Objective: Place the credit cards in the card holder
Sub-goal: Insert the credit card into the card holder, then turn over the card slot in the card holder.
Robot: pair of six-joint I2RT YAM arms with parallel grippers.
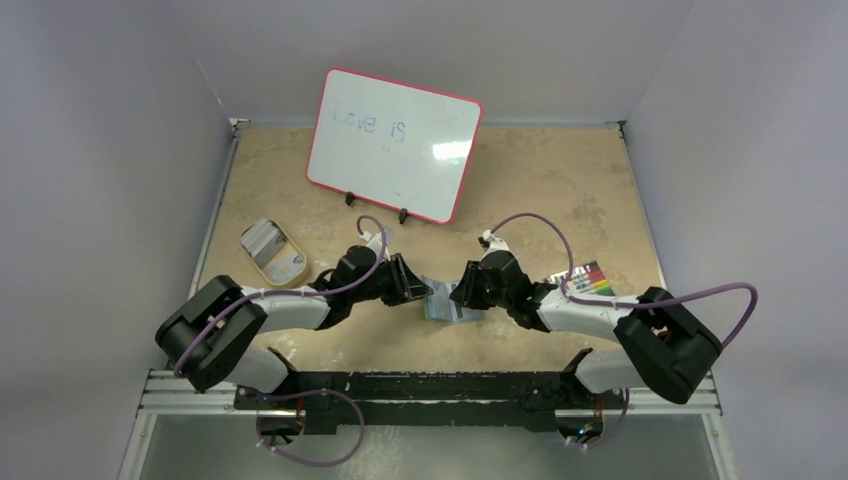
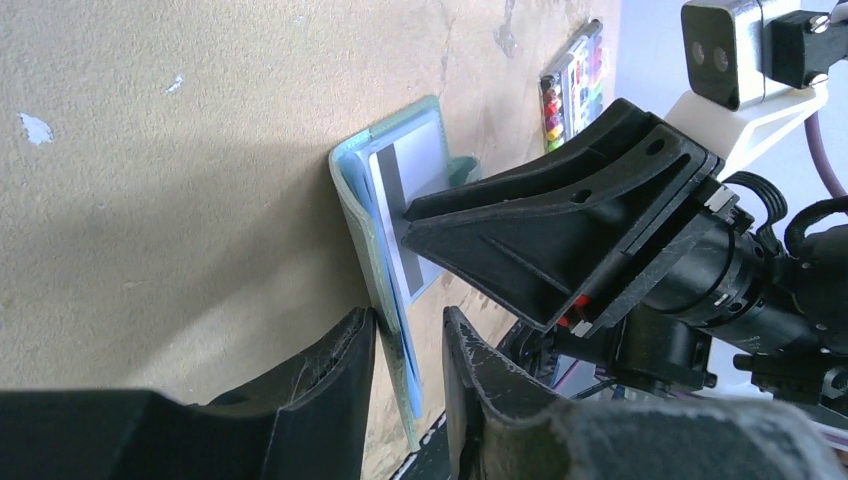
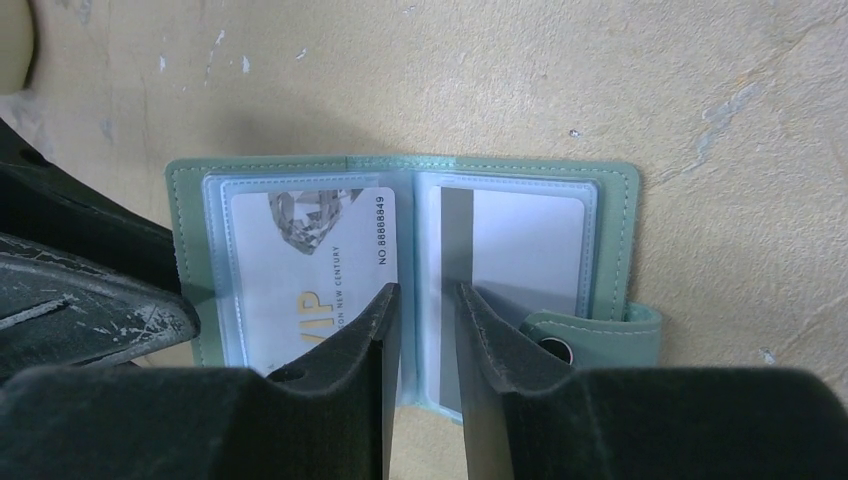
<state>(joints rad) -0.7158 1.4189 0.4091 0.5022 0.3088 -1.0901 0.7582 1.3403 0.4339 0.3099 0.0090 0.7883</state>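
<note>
Insertion step, judged near done. The card holder [image 3: 610, 230] lies open under the right gripper [image 3: 427, 300], jaws a slit apart, seemingly pinching its middle fold; the left gripper [image 2: 408, 320] loosely straddles its cover, unclamped; the striped card [image 3: 520, 240] and printed card [image 3: 300, 250] sit pocketed either side of the tips. Next: close the left gripper on the cover without dragging the sleeves.

crowded at the card holder [image 1: 447, 300]
left gripper [image 1: 420, 288] covers its left edge, right gripper [image 1: 462, 295] its middle; beyond it bare table [image 1: 560, 190] lies open up to the whiteboard [image 1: 393, 143].

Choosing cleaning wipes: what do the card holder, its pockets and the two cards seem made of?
Card holder: matte sage-green leather or faux leather, stitched edges. Pockets: clear soft plastic, glossy, cards visible through. VIP card and striped card: probably stiff plastic, smooth printed faces.
</note>
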